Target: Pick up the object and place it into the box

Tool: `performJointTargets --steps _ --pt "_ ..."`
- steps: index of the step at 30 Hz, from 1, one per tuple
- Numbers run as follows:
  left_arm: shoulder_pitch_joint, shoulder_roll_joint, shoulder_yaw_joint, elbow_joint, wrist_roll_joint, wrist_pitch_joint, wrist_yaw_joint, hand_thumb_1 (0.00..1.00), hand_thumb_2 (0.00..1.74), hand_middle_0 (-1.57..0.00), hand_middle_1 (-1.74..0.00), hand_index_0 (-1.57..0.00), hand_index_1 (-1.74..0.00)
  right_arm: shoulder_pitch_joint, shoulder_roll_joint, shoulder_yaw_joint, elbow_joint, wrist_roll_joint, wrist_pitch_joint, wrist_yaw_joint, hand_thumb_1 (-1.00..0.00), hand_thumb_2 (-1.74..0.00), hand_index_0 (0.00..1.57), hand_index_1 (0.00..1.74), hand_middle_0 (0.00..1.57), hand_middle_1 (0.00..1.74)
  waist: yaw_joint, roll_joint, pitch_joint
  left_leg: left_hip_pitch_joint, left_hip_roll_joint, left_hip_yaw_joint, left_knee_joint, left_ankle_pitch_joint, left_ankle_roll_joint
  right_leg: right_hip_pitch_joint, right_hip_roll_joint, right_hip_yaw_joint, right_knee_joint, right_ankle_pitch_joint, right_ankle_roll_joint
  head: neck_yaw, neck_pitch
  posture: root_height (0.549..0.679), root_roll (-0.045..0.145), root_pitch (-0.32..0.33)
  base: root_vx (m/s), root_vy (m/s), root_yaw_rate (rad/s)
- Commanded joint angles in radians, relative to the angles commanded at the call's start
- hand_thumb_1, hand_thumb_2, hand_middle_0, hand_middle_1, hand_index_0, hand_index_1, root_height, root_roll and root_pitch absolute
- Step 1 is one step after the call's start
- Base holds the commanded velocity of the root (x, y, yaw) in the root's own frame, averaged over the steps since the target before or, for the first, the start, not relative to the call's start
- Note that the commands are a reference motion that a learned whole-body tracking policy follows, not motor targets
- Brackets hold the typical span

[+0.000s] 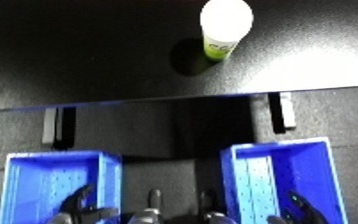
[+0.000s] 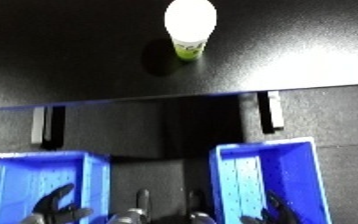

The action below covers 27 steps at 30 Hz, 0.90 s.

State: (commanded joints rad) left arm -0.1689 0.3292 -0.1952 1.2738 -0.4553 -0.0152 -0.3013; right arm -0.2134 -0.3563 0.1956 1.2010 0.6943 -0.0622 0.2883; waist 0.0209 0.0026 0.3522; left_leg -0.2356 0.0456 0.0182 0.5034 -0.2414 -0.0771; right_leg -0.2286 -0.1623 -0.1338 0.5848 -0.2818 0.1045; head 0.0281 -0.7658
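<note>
Left to right. Left bin (image 1: pixel 15 185), blue, at 7 o'clock, sits near the lower edge. Left hand (image 1: pixel 79 200) hangs over its inner wall with dark fingers spread apart, clamped on nothing. Right hand (image 2: pixel 278 207) shows at 5 o'clock only as dark finger tips over the right bin (image 1: pixel 322 175); whether those fingers lie apart or together cannot be told. The bottle (image 1: pixel 222 27), white with a green label, stands on the black table (image 1: pixel 69 55) at 12 o'clock, well apart from both hands and both bins. Step in hand, as judged: the reach. Done well, a hand travels forward over the table's near edge, stays open until the fingers flank the bottle's lower body, and only then closes; a tall narrow thing of this kind would tip if brushed from one side. In the way: the table's near edge and the two pale brackets (image 1: pixel 280 112) beneath it, between bins and bottle
</note>
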Motion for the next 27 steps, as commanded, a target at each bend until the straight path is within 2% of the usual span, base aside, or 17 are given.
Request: performJointTargets --steps 4,7,12,16,19,24,27 --pt "-0.008 0.014 -0.008 -0.02 -0.009 -0.001 -0.001 0.0 0.0 0.0 0.0 0.0 0.0 -0.008 -0.011 0.005 -0.031 0.01 -0.015 -0.004 0.0 0.0 0.0 0.0 0.0 0.0 -0.011 0.0 0.018 -0.068 0.0 0.009 0.094 -0.036 0.0138 -0.077 -0.0028 0.023 0.094 -0.022 -0.0015 0.024 0.105 0.646 0.035 -0.038 -0.045 0.01 -0.05" --pt "-0.015 0.022 -0.017 -0.039 -0.02 0.0 0.002 0.0 0.0 0.0 0.0 0.0 0.0 -0.016 -0.023 0.01 -0.063 0.015 -0.016 -0.01 0.0 0.0 0.0 0.0 0.0 0.0 -0.019 0.001 0.029 -0.124 0.003 0.017 0.17 -0.065 0.0197 -0.14 -0.0009 0.038 0.17 -0.043 -0.0056 0.033 0.157 0.637 0.034 -0.031 -0.064 0.01 -0.062" --pt "-0.027 0.034 -0.033 -0.073 -0.041 0.014 0.015 0.0 0.0 0.0 0.0 0.0 0.0 -0.026 -0.047 0.019 -0.129 0.017 0.003 -0.034 0.0 0.0 0.0 0.0 0.0 0.0 -0.032 0.005 0.048 -0.204 0.01 0.015 0.283 -0.11 0.0281 -0.232 0.0076 0.059 0.283 -0.078 -0.0149 0.041 0.21 0.622 0.029 -0.021 -0.054 0.009 -0.029" --pt "-0.033 0.041 -0.044 -0.098 -0.06 0.026 0.027 0.0 0.0 0.0 0.0 0.0 0.0 -0.031 -0.062 0.026 -0.162 0.016 0.014 -0.045 0.0 0.0 0.0 0.0 0.0 0.0 -0.039 0.008 0.059 -0.251 0.011 0.013 0.357 -0.143 0.035 -0.285 0.0115 0.069 0.353 -0.104 -0.0199 0.047 0.24 0.61 0.027 -0.019 -0.034 0.012 0.014" --pt "-0.038 0.045 -0.05 -0.109 -0.065 0.035 0.033 0.0 0.0 0.0 0.0 0.0 0.0 -0.035 -0.069 0.031 -0.176 0.017 0.016 -0.05 0.0 0.0 0.0 0.0 0.0 0.0 -0.04 0.008 0.065 -0.28 0.013 0.01 0.406 -0.164 0.0389 -0.318 0.0112 0.071 0.395 -0.118 -0.0216 0.061 0.259 0.603 0.027 -0.019 -0.024 0.01 0.038" --pt "-0.039 0.05 -0.048 -0.117 -0.064 0.05 0.04 0.0 0.0 0.0 0.0 0.0 0.0 -0.035 -0.073 0.037 -0.204 0.017 0.027 -0.058 0.0 0.0 0.0 0.0 0.0 0.0 -0.043 0.004 0.071 -0.308 0.013 0.005 0.456 -0.185 0.0422 -0.346 0.0131 0.073 0.432 -0.132 -0.0229 0.069 0.235 0.596 0.027 -0.019 -0.007 0.01 0.016" --pt "-0.036 0.052 -0.046 -0.127 -0.063 0.059 0.045 0.0 0.0 0.0 0.0 0.0 0.0 -0.032 -0.078 0.042 -0.228 0.011 0.035 -0.059 0.0 0.0 0.0 0.0 0.0 0.0 -0.042 0.002 0.074 -0.313 0.014 0.002 0.468 -0.188 0.0423 -0.351 0.0122 0.074 0.438 -0.132 -0.0216 0.074 0.166 0.595 0.027 -0.02 -0.003 0.013 0.003"
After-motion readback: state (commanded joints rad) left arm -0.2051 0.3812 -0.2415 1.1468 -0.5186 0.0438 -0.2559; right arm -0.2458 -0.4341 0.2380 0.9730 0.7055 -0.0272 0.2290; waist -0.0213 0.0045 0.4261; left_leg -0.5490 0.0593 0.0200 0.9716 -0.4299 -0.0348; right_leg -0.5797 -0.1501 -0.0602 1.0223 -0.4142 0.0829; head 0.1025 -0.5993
